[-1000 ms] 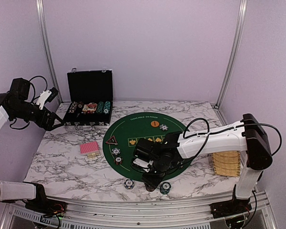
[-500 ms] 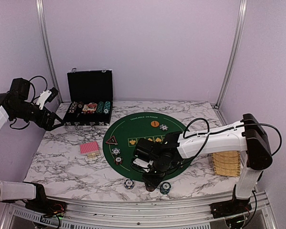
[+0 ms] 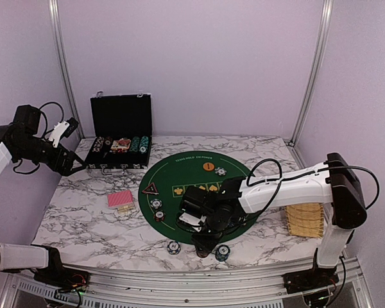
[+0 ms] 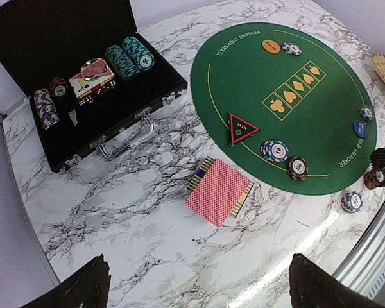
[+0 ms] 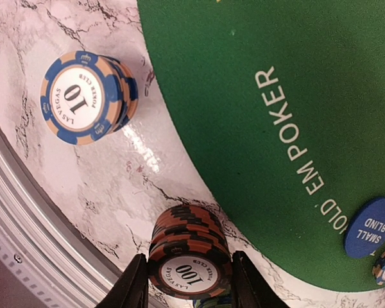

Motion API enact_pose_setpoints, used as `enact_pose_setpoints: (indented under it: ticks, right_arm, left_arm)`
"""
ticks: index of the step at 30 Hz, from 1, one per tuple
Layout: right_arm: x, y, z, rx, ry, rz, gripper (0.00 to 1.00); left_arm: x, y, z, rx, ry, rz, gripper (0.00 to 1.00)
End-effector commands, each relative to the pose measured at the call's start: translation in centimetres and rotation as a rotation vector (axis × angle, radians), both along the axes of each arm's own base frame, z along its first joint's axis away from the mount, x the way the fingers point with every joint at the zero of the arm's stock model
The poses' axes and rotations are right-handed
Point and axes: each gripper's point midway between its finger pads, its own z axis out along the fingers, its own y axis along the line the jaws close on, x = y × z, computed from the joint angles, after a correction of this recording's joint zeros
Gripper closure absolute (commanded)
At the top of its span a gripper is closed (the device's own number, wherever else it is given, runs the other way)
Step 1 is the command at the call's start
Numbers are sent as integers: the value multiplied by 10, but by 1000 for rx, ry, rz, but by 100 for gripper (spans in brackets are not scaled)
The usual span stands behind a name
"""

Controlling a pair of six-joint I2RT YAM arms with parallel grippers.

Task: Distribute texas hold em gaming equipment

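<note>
Right gripper [image 5: 189, 289] sits low at the near edge of the green mat [image 5: 244, 77], fingers [image 5: 133, 289] on either side of the orange-black "100" chip stack [image 5: 189, 253]. Pads look pressed on both sides, so probably clamped, though the frame edge cuts off the contact. The stack is over the marble table [image 5: 83, 192], just off the mat. The blue-tan "10" stack [image 5: 86, 96] is near but apart. 1 blue small blind button [image 5: 370, 228] lies on the mat.

Left gripper [image 4: 202, 284] is raised over the table's left side, fingers wide apart, holding nothing. Red-backed cards [image 4: 219, 191] lie on the marble beside the mat. Black triangle button [image 4: 242, 128] and orange button [image 4: 271, 45] are on the mat. Open black case [image 4: 25, 38] at back left.
</note>
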Motion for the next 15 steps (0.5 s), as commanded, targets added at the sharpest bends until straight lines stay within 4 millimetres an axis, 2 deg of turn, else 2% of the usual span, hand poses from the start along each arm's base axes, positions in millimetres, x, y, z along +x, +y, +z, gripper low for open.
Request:
enact_pose_setpoints:
  ticks: [1, 8, 15]
  right_arm:
    - [-1, -6, -9, -43, -6, 13, 70]
    - [6, -2, 7, -43, -39, 16, 90]
    - [18, 9, 40, -10, -100, 4, 98]
  left_arm:
    - [-5, -2, 9, 4, -13, -14, 1]
    - [-5, -2, 10, 4, -16, -16, 1]
    - [-5, -2, 11, 3, -19, -17, 1]
